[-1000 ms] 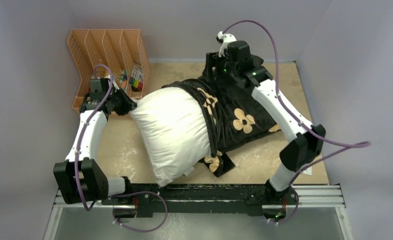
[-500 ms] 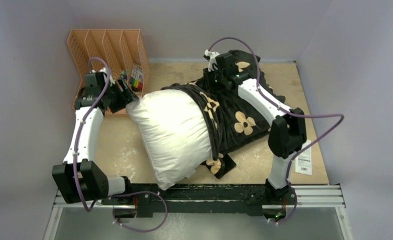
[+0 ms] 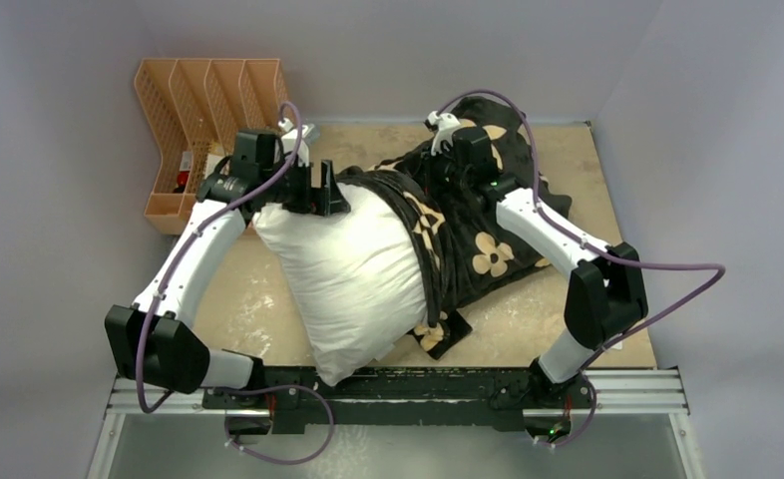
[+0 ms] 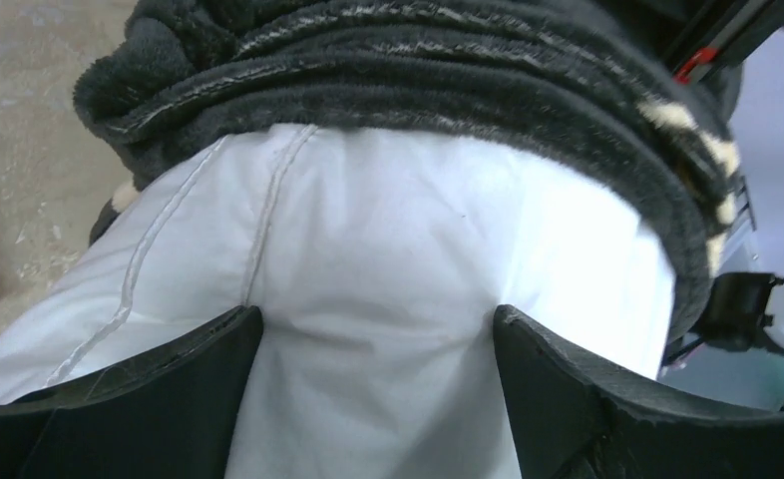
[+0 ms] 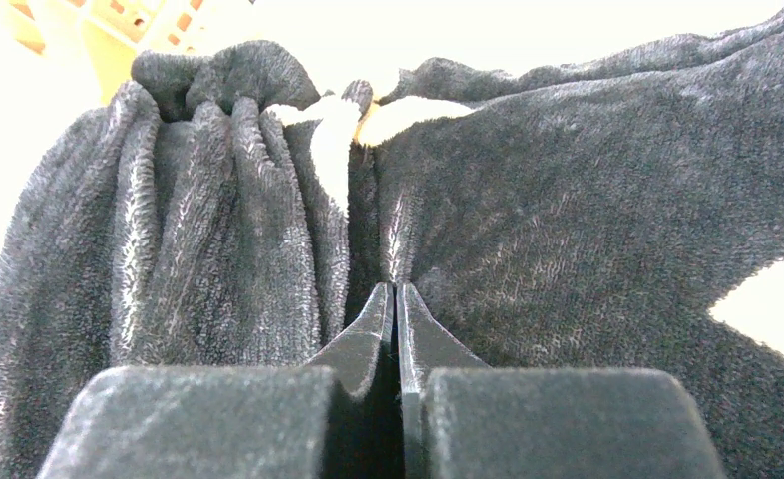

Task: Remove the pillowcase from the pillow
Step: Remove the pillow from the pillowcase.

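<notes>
Now your plush black pillowcase (image 3: 473, 225) bunches in thick folds over the right half of the puffy white pillow (image 3: 353, 269), mid-table (image 3: 253, 289). Your left gripper (image 4: 378, 314) has swung from the orange rack (image 3: 184, 100) and straddles the pillow's bare end, fingers wide. Your right gripper (image 5: 396, 291) reaches down, pinching the fleece.

Ahead of my right pincer (image 5: 396, 299), the pillowcase (image 5: 568, 220) reads as thick black plush cloth, its pile fuzzy with a faint sheen along the folds. Between the fingers of my left pincer (image 4: 378, 319), the pillow (image 4: 398, 239) is smooth, matt white woven cloth with a stitched seam. Both pincers' fingers look like matt, slightly grainy black plastic. Beneath them the worktop (image 3: 238, 289) looks like pale, rough board, scuffed whitish.
</notes>
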### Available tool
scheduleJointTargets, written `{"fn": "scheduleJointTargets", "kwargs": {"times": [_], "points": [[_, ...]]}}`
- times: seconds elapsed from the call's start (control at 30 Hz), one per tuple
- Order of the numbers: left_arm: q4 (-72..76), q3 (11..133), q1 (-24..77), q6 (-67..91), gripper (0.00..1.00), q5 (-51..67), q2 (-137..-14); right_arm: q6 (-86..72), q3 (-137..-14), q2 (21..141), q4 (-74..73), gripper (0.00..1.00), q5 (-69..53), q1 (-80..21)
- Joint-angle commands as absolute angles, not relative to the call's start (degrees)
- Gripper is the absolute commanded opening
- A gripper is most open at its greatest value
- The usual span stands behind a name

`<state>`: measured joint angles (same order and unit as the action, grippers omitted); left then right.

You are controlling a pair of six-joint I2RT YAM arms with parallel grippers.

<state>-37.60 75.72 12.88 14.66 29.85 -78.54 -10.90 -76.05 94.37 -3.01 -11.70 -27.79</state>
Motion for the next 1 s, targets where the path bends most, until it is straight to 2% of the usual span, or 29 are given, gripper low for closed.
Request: {"fn": "scheduleJointTargets", "kwargs": {"times": [0.0, 0.07, 0.13, 0.17, 0.23, 0.27, 0.3, 0.33, 0.4, 0.47, 0.53, 0.7, 0.77, 0.8, 0.87, 0.93, 0.97], "points": [[-46.2, 75.1, 12.1, 5.8, 0.83, 34.4, -79.3, -11.6, -75.3, 92.7, -6.1, 0.02, -13.0, -28.2], [-46.6, 74.5, 13.3, 6.1, 0.82, 30.7, -80.6, -11.3, -76.8, 92.7, -7.6, 0.03, -13.2, -28.2], [-46.5, 74.3, 15.0, 6.5, 0.73, 30.3, -81.6, -11.1, -78.9, 92.7, -9.2, 0.07, -15.1, -28.2], [-46.5, 74.3, 15.9, 6.5, 0.63, 30.2, -82.1, -11.0, -80.4, 92.9, -10.7, 0.09, -15.8, -28.2], [-46.0, 73.9, 18.2, 7.0, 0.28, 27.0, -82.7, -10.5, -84.3, 93.7, -14.5, 0.18, -17.2, -28.2], [-45.2, 73.5, 19.2, 7.9, 0.07, 24.0, -82.7, -9.9, -86.7, 94.5, -16.8, 0.26, -17.8, -28.2], [-44.5, 73.1, 19.8, 9.2, 0.0, 20.4, -82.5, -8.6, -89.1, 95.1, -19.7, 0.35, -18.7, -28.3], [-43.4, 72.2, 20.6, 10.1, 0.0, 18.7, -81.9, -8.1, -91.7, 95.8, -21.6, 0.47, -19.9, -28.3], [-41.4, 70.5, 22.5, 10.9, 0.0, 14.7, -79.4, -7.9, -96.2, 97.3, -24.7, 0.63, -20.8, -28.3], [-38.3, 67.9, 23.6, 12.1, 0.0, 11.1, -75.5, -7.0, -100.3, 99.3, -27.3, 0.72, -23.3, -28.4], [-36.3, 66.4, 23.9, 13.3, 0.0, 10.6, -72.2, -6.5, -104.7, 102.1, -31.1, 0.76, -23.9, -29.0], [-34.6, 64.0, 24.8, 15.1, 0.0, 11.9, -67.0, 1.7, -117.2, 111.3, -44.8, 0.78, -18.6, -35.0], [-34.1, 62.9, 24.8, 15.4, 0.0, 12.6, -66.0, 3.3, -120.3, 114.3, -47.8, 0.76, -12.6, -37.7], [-34.1, 62.5, 24.9, 15.6, 0.0, 13.0, -65.9, 3.1, -121.0, 115.5, -48.2, 0.7, -9.8, -38.3], [-34.5, 62.1, 24.9, 16.0, 0.0, 13.7, -66.2, 1.7, -122.2, 116.7, -48.5, 0.38, -7.1, -38.3], [-34.9, 61.8, 25.1, 16.9, 0.0, 13.3, -66.4, 0.9, -122.1, 115.8, -46.3, 0.15, -2.2, -38.2], [-34.8, 61.4, 25.2, 17.4, 0.0, 13.2, -66.2, 0.8, -121.8, 115.0, -45.1, 0.07, 0.7, -38.2]]}}
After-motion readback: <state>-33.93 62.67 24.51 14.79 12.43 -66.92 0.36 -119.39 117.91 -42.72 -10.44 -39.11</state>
